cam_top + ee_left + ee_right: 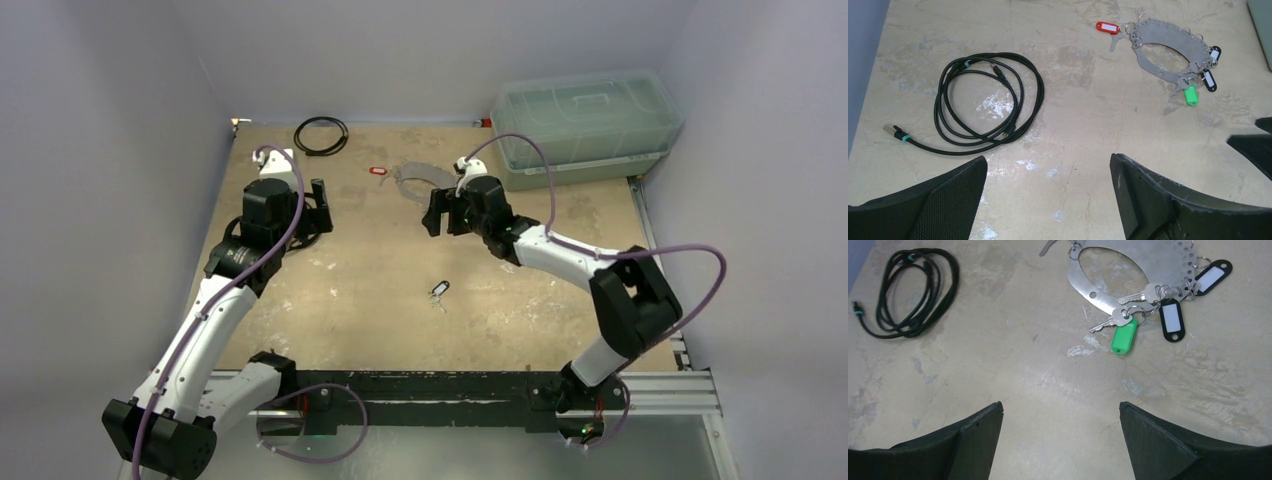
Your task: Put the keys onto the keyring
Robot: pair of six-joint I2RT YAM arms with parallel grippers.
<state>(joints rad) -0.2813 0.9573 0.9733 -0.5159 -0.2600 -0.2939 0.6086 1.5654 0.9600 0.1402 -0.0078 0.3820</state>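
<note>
Here, both arms hover over the tabletop (380, 320), where a loose key (438, 290) lies alone between them, on the base side of the right end effector (430, 212) and clearly nearer to it than to the left end effector (322, 208). Both sets of fingers stand wide apart, holding nothing. The keyring (1153, 260) lies flat just beyond the right end effector, long axis roughly left to right from overhead, with a green-tagged key (1124, 337) and black-tagged keys (1172, 320) at its near edge. A red-tagged key (1107, 27) rests at its left end; whether hooked on cannot be told. The right arm looks best placed to reach back for the loose key
</note>
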